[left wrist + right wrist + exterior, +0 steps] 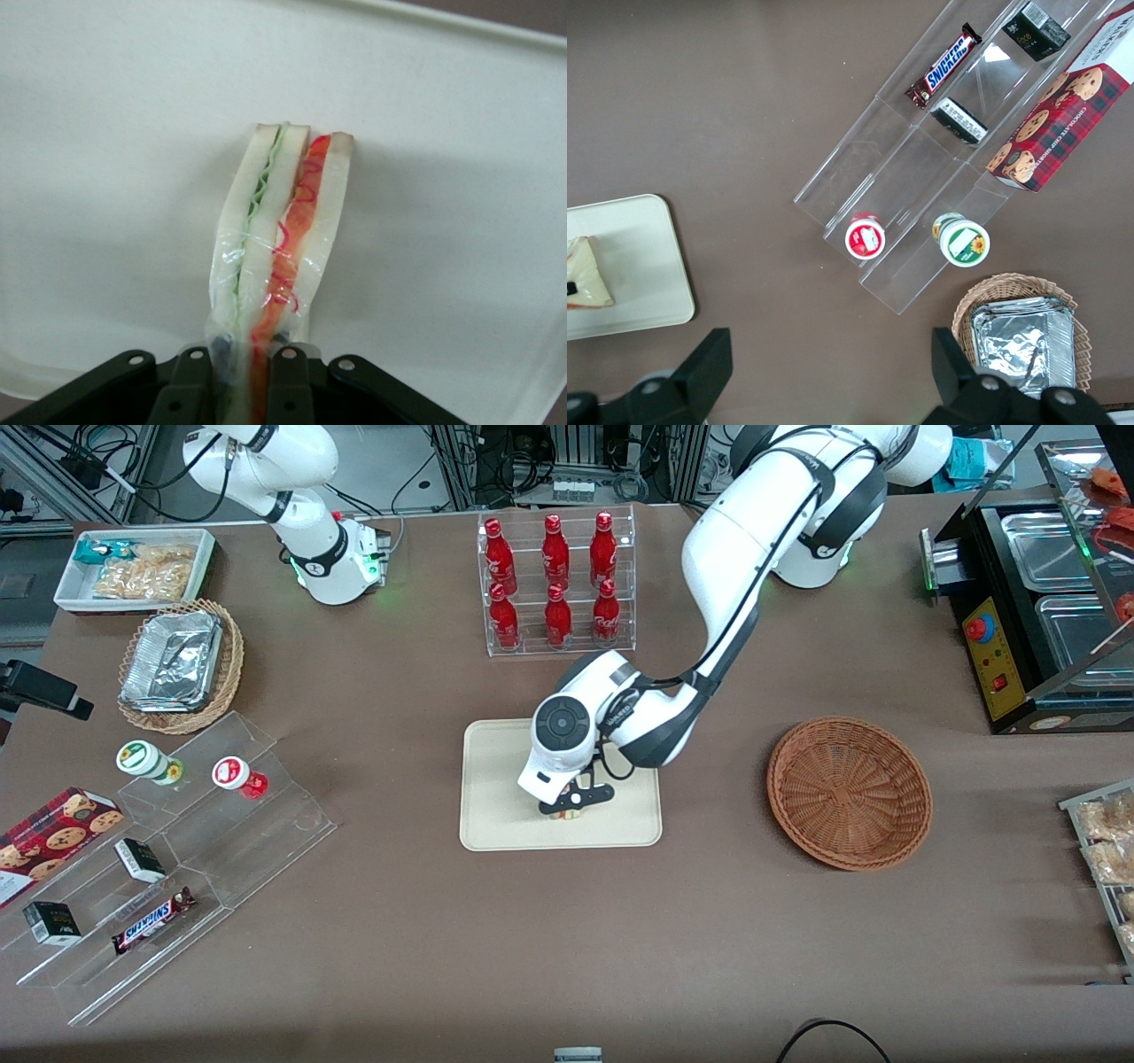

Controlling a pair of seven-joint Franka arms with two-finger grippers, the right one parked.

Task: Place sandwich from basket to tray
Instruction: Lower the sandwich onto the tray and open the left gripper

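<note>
Pinching the wrapped sandwich (pixel 282 232) between them, the two fingers (pixel 189 382) are closing on its near end, and that end is disappearing among the black finger parts, so how far the grip reaches is hidden. One green filling layer and one red one are showing between three pale bread slices. The gripper (pixel 574 801) is sitting low over the tray (pixel 496 815), and the sandwich is lying against the tray's beige floor. In the front view the arm's wrist is covering almost all of the sandwich; only a sliver is peeking out under the gripper. In the right wrist view just one corner of the sandwich (pixel 585 276) is showing, the rest being cut off at the frame edge. One basket (pixel 849 793) is standing on the table toward the working arm's end, well apart from the tray, with nothing showing inside it. Six red bottles (pixel 555 580) are standing in one clear rack, farther from the front camera than the tray
</note>
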